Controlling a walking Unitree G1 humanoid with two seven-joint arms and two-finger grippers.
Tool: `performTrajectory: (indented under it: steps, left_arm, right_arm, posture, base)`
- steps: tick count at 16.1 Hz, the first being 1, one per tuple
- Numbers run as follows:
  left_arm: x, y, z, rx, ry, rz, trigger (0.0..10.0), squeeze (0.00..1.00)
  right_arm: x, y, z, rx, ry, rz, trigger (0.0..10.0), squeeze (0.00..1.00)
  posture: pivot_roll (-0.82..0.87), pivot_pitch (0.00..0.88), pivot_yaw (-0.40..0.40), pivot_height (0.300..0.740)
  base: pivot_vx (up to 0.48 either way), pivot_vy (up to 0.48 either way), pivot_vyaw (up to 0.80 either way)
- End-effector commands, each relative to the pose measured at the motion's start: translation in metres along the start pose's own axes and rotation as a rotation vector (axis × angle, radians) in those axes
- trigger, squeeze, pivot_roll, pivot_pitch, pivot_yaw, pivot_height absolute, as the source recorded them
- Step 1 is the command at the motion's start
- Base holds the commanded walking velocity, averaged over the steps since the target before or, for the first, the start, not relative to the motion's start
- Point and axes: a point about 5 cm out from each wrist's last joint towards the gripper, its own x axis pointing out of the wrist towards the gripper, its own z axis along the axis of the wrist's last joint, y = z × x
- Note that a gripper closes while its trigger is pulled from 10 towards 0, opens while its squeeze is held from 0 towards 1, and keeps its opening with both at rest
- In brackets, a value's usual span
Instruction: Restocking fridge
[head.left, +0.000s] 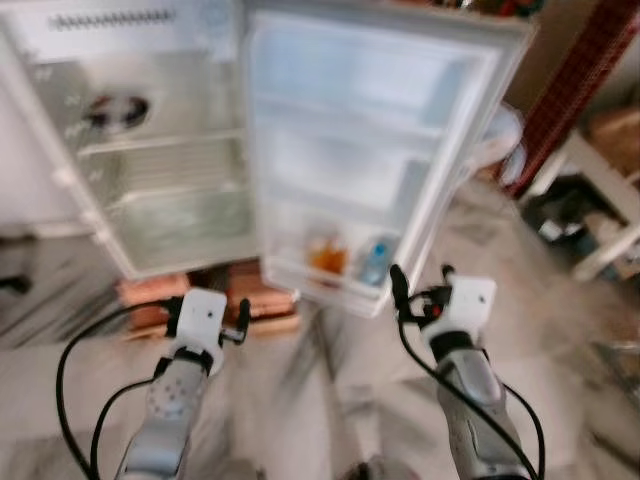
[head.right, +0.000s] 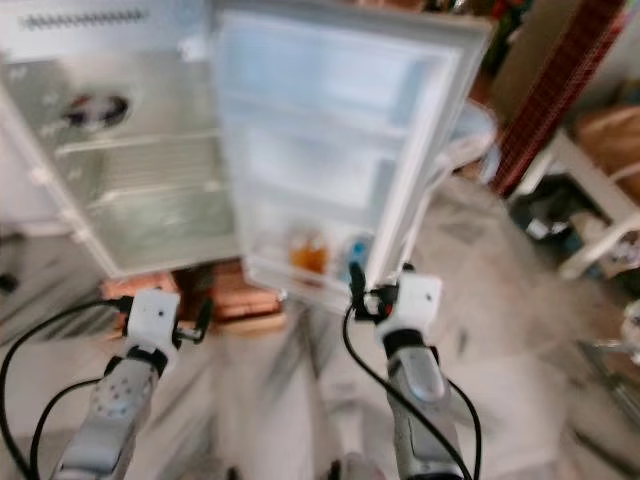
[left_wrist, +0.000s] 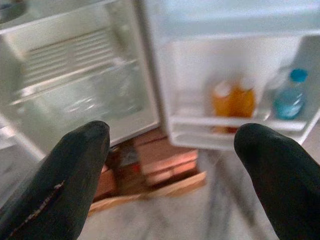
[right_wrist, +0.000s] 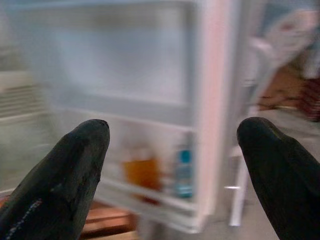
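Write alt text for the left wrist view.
An open fridge with a dish on its upper shelf, seen between the left gripper's two spread black fingers. Its door's bottom shelf holds two orange bottles and a blue-capped bottle.

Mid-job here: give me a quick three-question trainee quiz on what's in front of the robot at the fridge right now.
1. True or false: the fridge door stands open.
2. Which door shelf holds the orange bottles and the blue-capped bottle: A top, B middle, C bottom?
3. What is the state of the left hand and the right hand?

Key: 1 true. 2 C. 3 both open, holding nothing.
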Motion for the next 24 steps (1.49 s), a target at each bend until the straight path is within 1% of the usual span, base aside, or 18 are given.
performTrajectory:
  steps: [1,3,5,8,10,11,13,14,17,19,22,24]
  left_arm:
    - [0.0,-0.01,-0.003,-0.008,0.021,-0.037,10.0,0.0]
    - [0.001,-0.011,-0.003,0.002,0.032,-0.06,10.0,0.0]
    - [0.002,-0.01,-0.001,0.009,0.028,-0.064,10.0,0.0]
    - [0.005,-0.007,0.0,0.018,0.028,-0.05,10.0,0.0]
    - [0.004,-0.007,-0.002,0.026,0.038,-0.034,10.0,0.0]
    - [0.003,-0.011,-0.003,0.032,0.042,-0.057,10.0,0.0]
    - [0.004,-0.013,-0.004,0.031,0.057,-0.09,10.0,0.0]
    - [0.007,-0.018,-0.003,0.069,0.062,-0.138,10.0,0.0]
    - [0.01,-0.022,-0.006,0.092,0.096,-0.194,10.0,0.0]
    - [0.012,-0.021,-0.007,0.107,0.092,-0.185,10.0,0.0]
    - [0.015,-0.024,-0.005,0.112,0.075,-0.194,10.0,0.0]
    - [0.016,-0.02,-0.003,0.099,0.059,-0.14,10.0,0.0]
  right_arm:
    - [0.0,-0.012,-0.001,-0.018,0.002,-0.048,10.0,0.0]
    - [0.008,-0.012,0.005,-0.026,-0.024,-0.051,10.0,0.0]
    - [0.012,-0.012,0.008,-0.023,-0.035,-0.039,10.0,0.0]
    - [0.014,-0.012,0.01,-0.038,-0.043,-0.025,10.0,0.0]
    - [0.013,-0.014,0.006,-0.003,-0.028,-0.04,10.0,0.0]
    - [0.009,-0.013,0.0,0.002,-0.017,-0.052,10.0,0.0]
    - [0.008,-0.01,-0.002,0.004,-0.02,-0.061,10.0,0.0]
    - [0.005,-0.011,-0.004,0.009,-0.018,-0.083,10.0,0.0]
    - [0.003,-0.014,-0.008,0.021,-0.004,-0.101,10.0,0.0]
    - [-0.001,-0.02,-0.012,0.018,0.001,-0.13,10.0,0.0]
    - [0.003,-0.018,-0.009,0.01,-0.009,-0.12,10.0,0.0]
    - [0.008,-0.013,-0.006,-0.001,-0.017,-0.076,10.0,0.0]
  posture:
    - [0.15,0.093,-0.034,0.74]
    - [0.15,0.09,-0.025,0.74]
    - [0.15,0.09,-0.025,0.74]
    - [0.15,0.09,-0.027,0.74]
    - [0.16,0.087,-0.026,0.74]
    - [0.15,0.082,0.003,0.74]
    - [0.14,0.082,0.024,0.74]
    - [0.13,0.082,0.047,0.74]
    - [0.11,0.083,0.071,0.74]
    - [0.09,0.082,0.085,0.74]
    - [0.09,0.077,0.07,0.74]
    - [0.1,0.073,0.044,0.74]
  base:
    - [0.405,-0.255,0.0]
    - [0.398,-0.262,0.0]
    - [0.353,-0.321,0.0]
    - [0.197,-0.39,0.0]
    - [0.126,-0.202,0.0]
    - [0.0,0.0,0.0]
    - [0.0,0.0,0.0]
    - [0.0,0.0,0.0]
    - [0.0,0.0,0.0]
    - [0.0,0.0,0.0]
    - [0.0,0.0,0.0]
    - [0.0,0.0,0.0]
